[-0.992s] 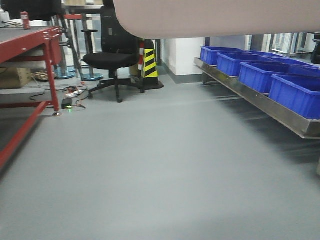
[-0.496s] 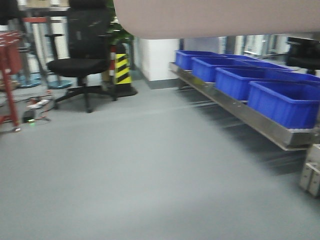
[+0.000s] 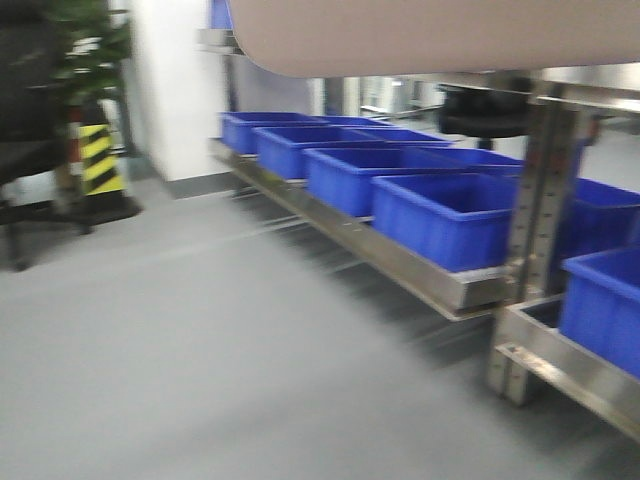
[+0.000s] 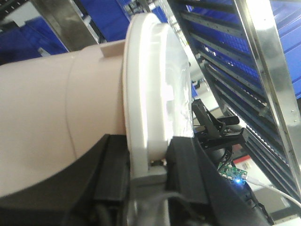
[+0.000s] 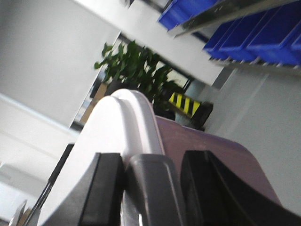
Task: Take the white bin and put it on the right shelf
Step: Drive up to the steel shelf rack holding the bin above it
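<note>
The white bin (image 3: 430, 35) hangs across the top of the front view, only its pinkish underside showing. In the left wrist view my left gripper (image 4: 148, 165) is shut on the bin's pale rim (image 4: 155, 84), one black finger on each side, with the pinkish wall (image 4: 47, 117) to the left. My right gripper (image 5: 153, 186) is shut on the bin's other end, its fingers (image 5: 108, 188) straddling a grey handle piece (image 5: 150, 183) and the rim. The right shelf (image 3: 400, 262), a steel rack with a perforated upright (image 3: 535, 230), stands ahead on the right.
Several blue open bins (image 3: 440, 215) fill the low shelf rail, with another (image 3: 605, 310) past the upright. A yellow-and-black striped post (image 3: 95, 160), a plant and a dark chair (image 3: 25, 140) stand at far left by a white pillar (image 3: 175, 90). Grey floor lies in front.
The view has swung to the right: the red table and the chair slid out to the left, and the steel shelf with blue bins came closer and toward the middle. The bin stays held.
</note>
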Motion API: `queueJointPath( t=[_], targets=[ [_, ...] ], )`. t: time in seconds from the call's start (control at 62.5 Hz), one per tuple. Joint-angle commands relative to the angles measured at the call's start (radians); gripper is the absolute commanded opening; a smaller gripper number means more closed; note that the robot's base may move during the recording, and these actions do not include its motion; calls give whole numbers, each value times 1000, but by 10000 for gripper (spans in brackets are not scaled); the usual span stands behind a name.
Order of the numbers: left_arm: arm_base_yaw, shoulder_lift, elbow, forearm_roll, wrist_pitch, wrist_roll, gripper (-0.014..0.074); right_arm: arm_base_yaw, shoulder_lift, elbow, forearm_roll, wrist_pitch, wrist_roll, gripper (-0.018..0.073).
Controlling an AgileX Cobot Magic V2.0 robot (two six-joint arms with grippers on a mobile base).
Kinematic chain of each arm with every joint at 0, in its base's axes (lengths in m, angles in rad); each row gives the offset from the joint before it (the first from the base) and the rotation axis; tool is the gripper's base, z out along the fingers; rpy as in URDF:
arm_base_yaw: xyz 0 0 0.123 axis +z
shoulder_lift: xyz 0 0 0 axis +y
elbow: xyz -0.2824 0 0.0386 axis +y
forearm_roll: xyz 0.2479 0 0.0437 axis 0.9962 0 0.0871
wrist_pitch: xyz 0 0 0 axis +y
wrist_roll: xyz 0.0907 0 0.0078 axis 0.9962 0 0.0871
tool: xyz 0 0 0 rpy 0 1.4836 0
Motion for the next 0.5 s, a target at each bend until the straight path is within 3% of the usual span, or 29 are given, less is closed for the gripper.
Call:
queueJointPath(
  t=[0.0,0.48],
  targets=[
    [-34,-48,-38,-79,225,27,-127,21,-35,-41,99,157,2,57],
    [-34,-48,-38,-79,223,27,-127,21,-35,-41,99,156,2,57]
  ],
)
